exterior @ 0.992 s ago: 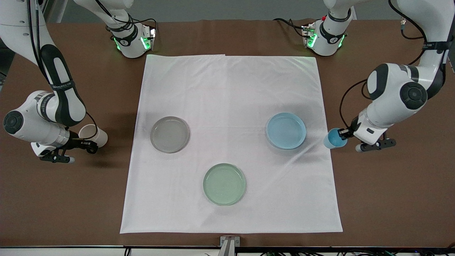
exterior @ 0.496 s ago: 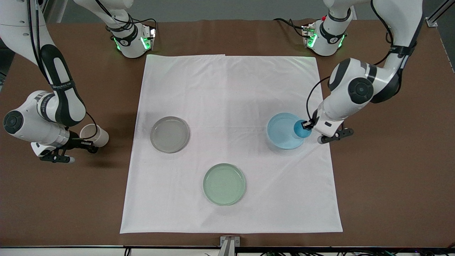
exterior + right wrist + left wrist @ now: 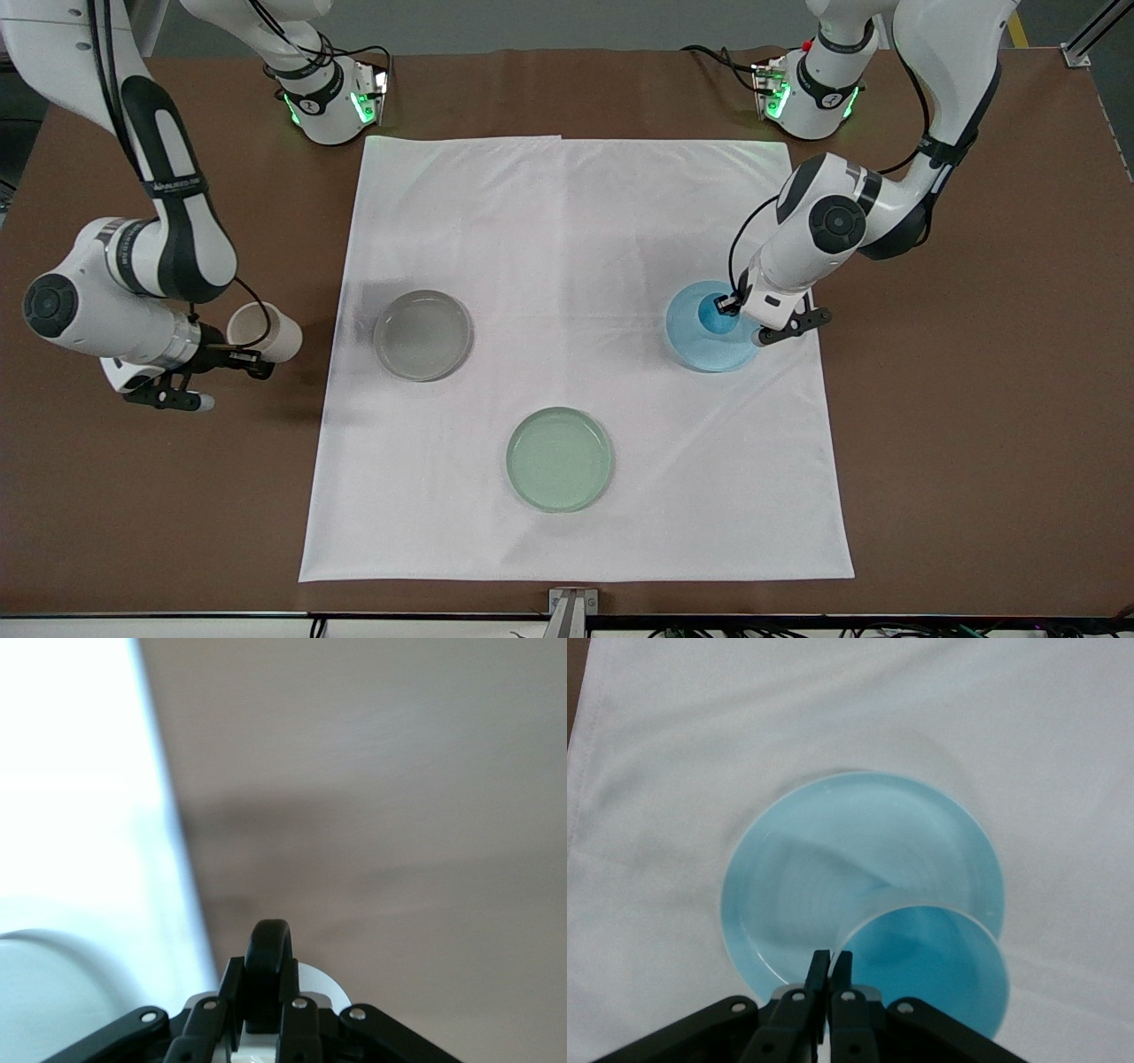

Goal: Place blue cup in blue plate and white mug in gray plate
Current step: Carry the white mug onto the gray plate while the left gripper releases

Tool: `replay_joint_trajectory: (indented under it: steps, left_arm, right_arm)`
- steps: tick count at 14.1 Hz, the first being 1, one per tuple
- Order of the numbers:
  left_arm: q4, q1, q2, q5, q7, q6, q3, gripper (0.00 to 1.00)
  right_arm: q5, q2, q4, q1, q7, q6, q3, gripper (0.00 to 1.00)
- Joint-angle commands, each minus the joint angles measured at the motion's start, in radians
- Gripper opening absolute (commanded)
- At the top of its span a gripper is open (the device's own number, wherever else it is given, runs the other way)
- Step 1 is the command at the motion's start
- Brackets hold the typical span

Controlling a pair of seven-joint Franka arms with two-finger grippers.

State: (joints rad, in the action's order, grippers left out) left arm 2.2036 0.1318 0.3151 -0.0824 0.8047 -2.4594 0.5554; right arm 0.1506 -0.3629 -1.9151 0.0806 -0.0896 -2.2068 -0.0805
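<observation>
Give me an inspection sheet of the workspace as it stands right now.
Surface: brown table with a white cloth spread over its middle.
Blue cup: held by its rim over the blue plate; cannot tell if it touches.
White mug: held by its black handle over bare table at the right arm's end, not yet over the cloth.
Gray plate: on the cloth, nothing in it.
Clutter: pale green plate, nearest the front camera, nothing in it.
Left gripper: shut on the cup's rim.
Right gripper: shut on the mug's handle.
Cables: black cable looping along the left arm's wrist.
Surroundings: grey floor, metal frame parts and cables around the table.
</observation>
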Motion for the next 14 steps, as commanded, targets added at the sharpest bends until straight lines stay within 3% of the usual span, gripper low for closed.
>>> replay_joint_trajectory:
  steps: [1, 3, 5, 6, 7, 10, 14]
  left_arm:
    - [0.014, 0.003, -0.021, -0.065, 0.034, -0.024, 0.003, 0.04]
    - [0.01, 0.003, -0.011, -0.088, 0.06, -0.03, 0.003, 0.16]
    - [0.002, 0.005, -0.002, -0.091, 0.077, -0.03, 0.003, 0.63]
    - [-0.002, 0.008, -0.004, -0.091, 0.089, -0.03, 0.003, 0.92]
    - [-0.011, 0.012, -0.011, -0.091, 0.094, -0.029, 0.003, 1.0]
    - [-0.134, 0.049, -0.024, -0.091, 0.084, 0.052, 0.0, 1.0]
    - [-0.375, 0.08, -0.025, -0.094, 0.041, 0.297, -0.005, 1.0]
  right_arm:
    - [0.067, 0.053, -0.044, 0.123, -0.14, 0.001, -0.007, 0.0]
    - [0.075, 0.053, -0.045, 0.207, -0.229, -0.013, -0.008, 0.0]
    - [0.075, 0.048, -0.062, 0.269, -0.313, -0.062, -0.01, 0.0]
    - [0.075, 0.045, -0.077, 0.293, -0.335, -0.095, -0.01, 0.0]
    - [0.075, 0.044, -0.099, 0.304, -0.35, -0.131, -0.01, 0.0]
    - [0.075, 0.039, -0.139, 0.335, -0.369, -0.217, -0.01, 0.0]
    - [0.075, 0.01, -0.139, 0.358, -0.39, -0.251, -0.01, 0.0]
